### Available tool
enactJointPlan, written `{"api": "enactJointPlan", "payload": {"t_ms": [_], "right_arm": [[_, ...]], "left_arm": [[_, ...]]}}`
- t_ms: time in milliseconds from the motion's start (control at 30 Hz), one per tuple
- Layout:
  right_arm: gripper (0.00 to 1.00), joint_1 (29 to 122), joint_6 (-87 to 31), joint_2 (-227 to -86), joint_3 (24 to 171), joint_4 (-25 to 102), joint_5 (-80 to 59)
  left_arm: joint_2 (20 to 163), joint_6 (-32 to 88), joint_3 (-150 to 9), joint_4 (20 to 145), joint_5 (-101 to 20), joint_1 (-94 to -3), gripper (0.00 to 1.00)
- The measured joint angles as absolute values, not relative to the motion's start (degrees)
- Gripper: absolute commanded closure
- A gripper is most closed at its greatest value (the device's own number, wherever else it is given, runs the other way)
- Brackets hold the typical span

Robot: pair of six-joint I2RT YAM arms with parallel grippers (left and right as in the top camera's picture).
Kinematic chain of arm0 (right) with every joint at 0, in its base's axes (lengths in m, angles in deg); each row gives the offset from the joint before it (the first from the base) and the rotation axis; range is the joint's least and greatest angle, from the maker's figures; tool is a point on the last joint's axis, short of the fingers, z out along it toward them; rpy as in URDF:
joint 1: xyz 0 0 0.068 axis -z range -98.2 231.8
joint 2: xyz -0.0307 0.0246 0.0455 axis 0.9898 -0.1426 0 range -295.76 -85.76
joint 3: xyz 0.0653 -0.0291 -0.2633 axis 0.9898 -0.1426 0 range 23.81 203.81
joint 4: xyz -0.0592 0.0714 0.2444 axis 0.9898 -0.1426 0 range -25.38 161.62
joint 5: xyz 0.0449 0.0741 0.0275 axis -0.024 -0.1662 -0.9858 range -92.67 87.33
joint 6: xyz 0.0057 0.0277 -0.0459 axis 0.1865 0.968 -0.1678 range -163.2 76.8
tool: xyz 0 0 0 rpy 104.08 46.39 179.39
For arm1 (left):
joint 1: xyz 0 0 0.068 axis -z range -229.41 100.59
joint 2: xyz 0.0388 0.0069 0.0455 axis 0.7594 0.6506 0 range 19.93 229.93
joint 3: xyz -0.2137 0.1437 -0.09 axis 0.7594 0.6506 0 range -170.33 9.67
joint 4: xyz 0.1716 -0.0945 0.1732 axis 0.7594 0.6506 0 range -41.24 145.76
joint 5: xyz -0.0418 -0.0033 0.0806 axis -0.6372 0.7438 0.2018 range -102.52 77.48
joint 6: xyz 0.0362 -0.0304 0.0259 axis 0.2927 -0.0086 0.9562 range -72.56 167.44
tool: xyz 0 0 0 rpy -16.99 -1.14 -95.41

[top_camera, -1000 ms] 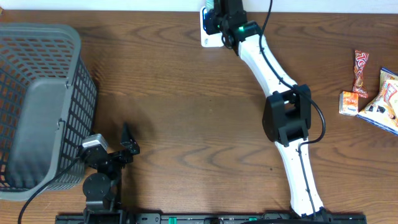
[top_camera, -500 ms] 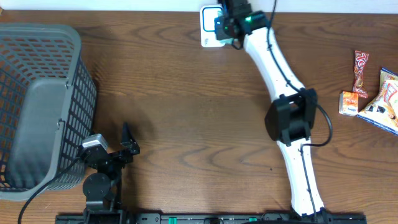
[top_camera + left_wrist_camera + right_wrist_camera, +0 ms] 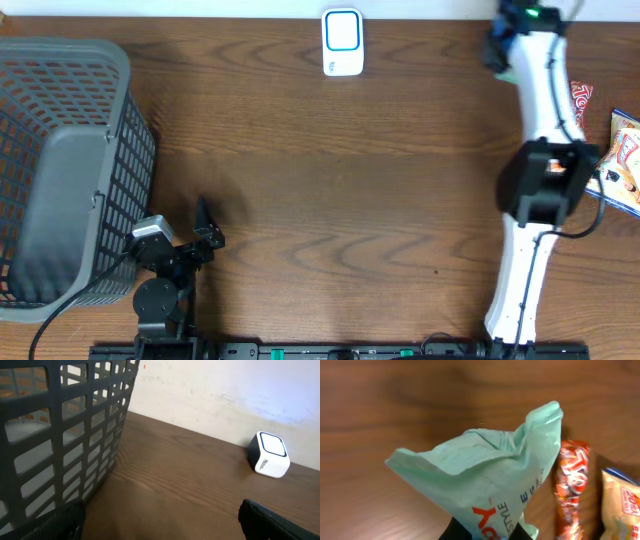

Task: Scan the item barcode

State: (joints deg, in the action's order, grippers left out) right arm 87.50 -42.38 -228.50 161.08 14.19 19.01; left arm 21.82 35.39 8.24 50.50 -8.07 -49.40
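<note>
So the right gripper is pinched tight on a mint-green packet, hanging over the table near the candy bar, well apart from the scanner. I'd guess it's the carry away from the scanner; next the packet needs to be set down beside the candy bar.

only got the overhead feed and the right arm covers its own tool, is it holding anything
observer: yes, the right tool is shut on a crumpled mint green packet with red and blue lettering.
operator: any barcode showing on it
observer: none on the side facing the right wrist camera, only lettering.
operator: and the other arm
observer: in its wrist view the left tool is open with nothing in it, looking past the basket toward the scanner.
</note>
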Motion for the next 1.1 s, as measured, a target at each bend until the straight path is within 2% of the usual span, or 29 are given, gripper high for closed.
{"api": "enactJointPlan", "payload": {"t_ms": [167,200,233,267,300,333,667,967,1100], "right_arm": [[0.99,94.8,-43.4,-228.6,153.9,18.8,19.5],[0.96,95.9,-43.4,-228.6,153.4,19.1,19.5],[0.80,97.0,-43.4,-228.6,153.1,19.3,19.4],[0.50,97.8,-43.4,-228.6,153.1,19.4,19.2],[0.09,98.3,-43.2,-228.6,153.1,19.4,19.0],[0.01,98.9,-43.0,-228.6,153.1,19.3,18.8],[0.01,96.2,-39.4,-225.3,162.2,7.1,15.8],[0.01,93.5,-36.7,-200.4,164.4,2.1,2.1],[0.01,92.5,-36.3,-187.7,165.7,-7.0,-1.7]], "left_arm": [[21.8,35.4,8.2,50.5,-8.1,-49.4,0.02],[21.8,35.4,8.2,50.5,-8.1,-49.4,0.02],[21.8,35.4,8.2,50.5,-8.1,-49.4,0.02],[21.8,35.4,8.2,50.5,-8.1,-49.4,0.02],[21.8,35.4,8.2,50.5,-8.1,-49.4,0.02],[21.8,35.4,8.2,50.5,-8.1,-49.4,0.02],[21.8,35.4,8.2,50.5,-8.1,-49.4,0.02],[21.8,35.4,8.2,50.5,-8.1,-49.4,0.02],[21.8,35.4,8.2,50.5,-8.1,-49.4,0.02]]}}
